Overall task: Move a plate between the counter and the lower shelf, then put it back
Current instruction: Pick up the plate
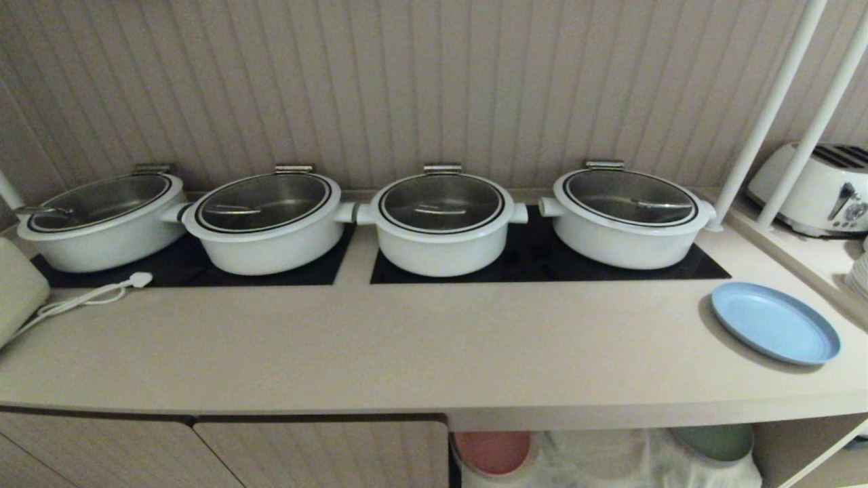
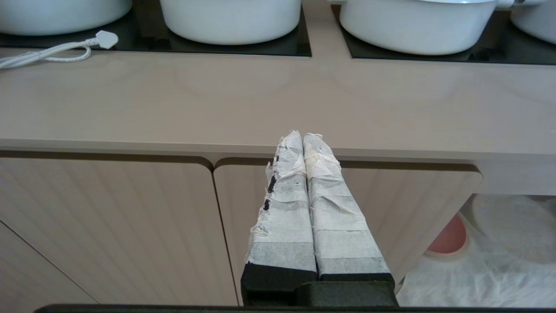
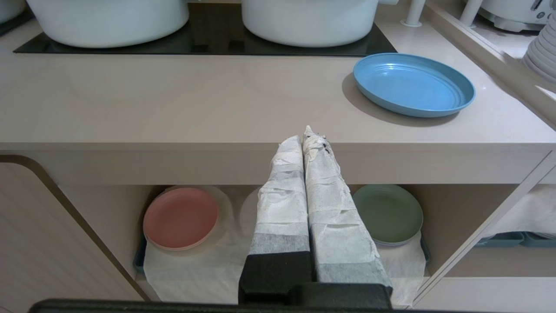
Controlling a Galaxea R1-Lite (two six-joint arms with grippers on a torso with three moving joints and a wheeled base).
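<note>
Both grippers, left gripper (image 2: 302, 135) and right gripper (image 3: 307, 134), hung pressed shut and empty before the counter (image 1: 380, 352). Nothing begun: the plate (image 1: 774, 322) lay at three o'clock; the right must reach it.

left tool (image 2: 302, 135) closed, right tool (image 3: 302, 132) closed — both empty

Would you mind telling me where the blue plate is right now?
The blue plate lies on the counter at the head view's right end, just front-right of the rightmost white pot.
</note>
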